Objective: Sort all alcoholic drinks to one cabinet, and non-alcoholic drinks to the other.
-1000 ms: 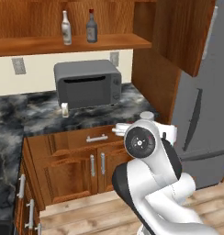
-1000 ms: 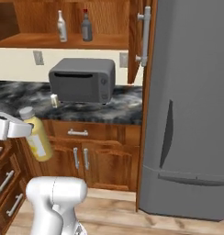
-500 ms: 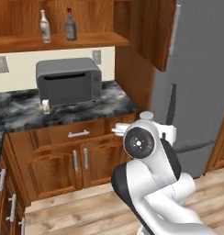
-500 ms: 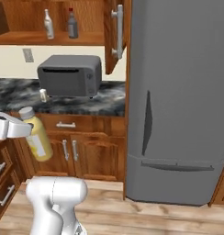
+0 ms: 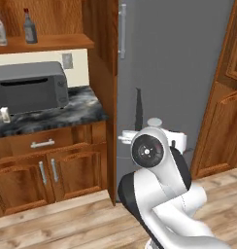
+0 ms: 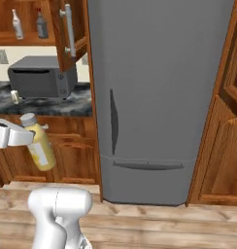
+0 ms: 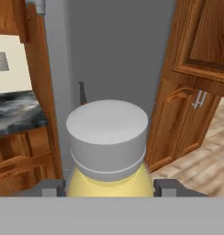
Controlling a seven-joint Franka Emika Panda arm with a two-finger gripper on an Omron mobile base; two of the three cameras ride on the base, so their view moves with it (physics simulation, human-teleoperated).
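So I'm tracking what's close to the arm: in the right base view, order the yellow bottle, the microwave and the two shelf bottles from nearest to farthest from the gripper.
1. Yellow bottle: held in the gripper.
2. Microwave: on the counter, above and behind.
3. Two shelf bottles, white and dark: high on the wall shelf, too close to rank.

Arm (image 5: 161, 194): glossy white rounded casings, bulbous links, black bands at the joints. One joint face (image 5: 147, 151): round dark grey cap ringed in white, small pale hub at centre. Lower link (image 6: 59, 209): smooth white cylinder. Tool (image 6: 11, 133): white blocky housing; grey finger tips (image 7: 166, 187), squared.
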